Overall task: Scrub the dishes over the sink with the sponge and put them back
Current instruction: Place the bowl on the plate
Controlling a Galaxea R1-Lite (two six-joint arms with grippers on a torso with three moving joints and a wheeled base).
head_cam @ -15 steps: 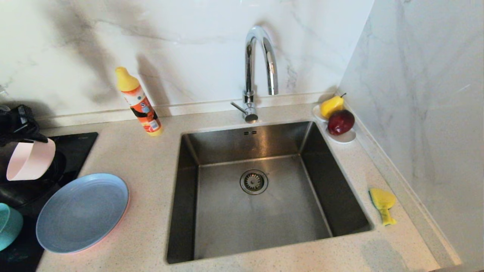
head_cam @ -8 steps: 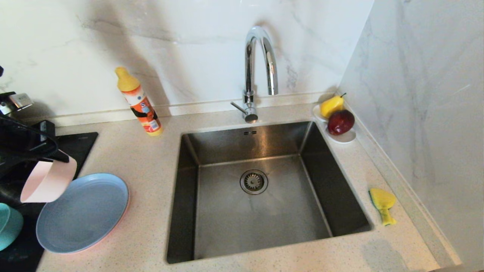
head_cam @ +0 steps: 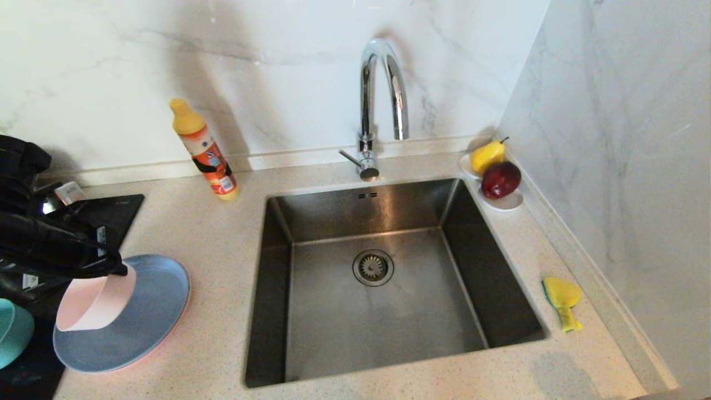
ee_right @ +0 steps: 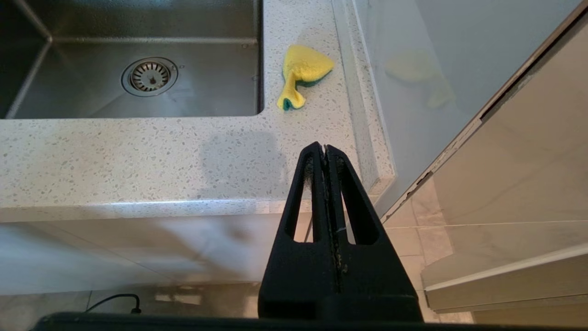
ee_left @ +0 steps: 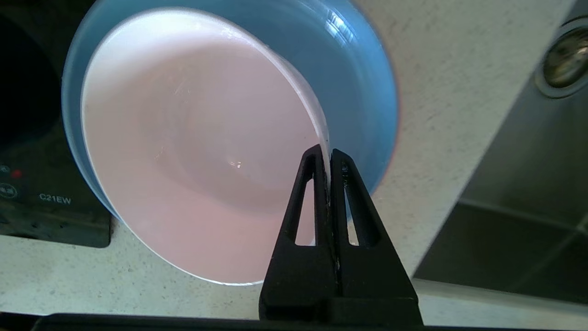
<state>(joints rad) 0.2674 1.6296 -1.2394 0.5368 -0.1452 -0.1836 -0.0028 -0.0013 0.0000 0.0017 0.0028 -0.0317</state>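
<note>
My left gripper (head_cam: 119, 270) (ee_left: 325, 154) is shut on the rim of the pale pink-white bowl (head_cam: 94, 303) (ee_left: 197, 161). The bowl hangs tilted just over the left part of the grey-blue plate (head_cam: 153, 311) (ee_left: 363, 78), which lies on the counter left of the sink (head_cam: 389, 328). A pink edge shows under that plate. The teal bowl (head_cam: 11, 330) sits at the far left. The yellow sponge (head_cam: 562, 297) (ee_right: 303, 73) lies bent on the counter right of the sink. My right gripper (ee_right: 324, 148) is shut and empty, parked low before the counter's front edge.
A chrome gooseneck faucet (head_cam: 383, 89) rises behind the sink. An orange dish-soap bottle (head_cam: 205, 153) stands at the back left. A black hob (head_cam: 119, 214) lies under my left arm. A white dish with a pear and an apple (head_cam: 500, 178) sits in the back right corner.
My left gripper has carried the pale bowl rightward and toward the front, from over the hob to over the grey-blue plate. Nothing else has moved.
</note>
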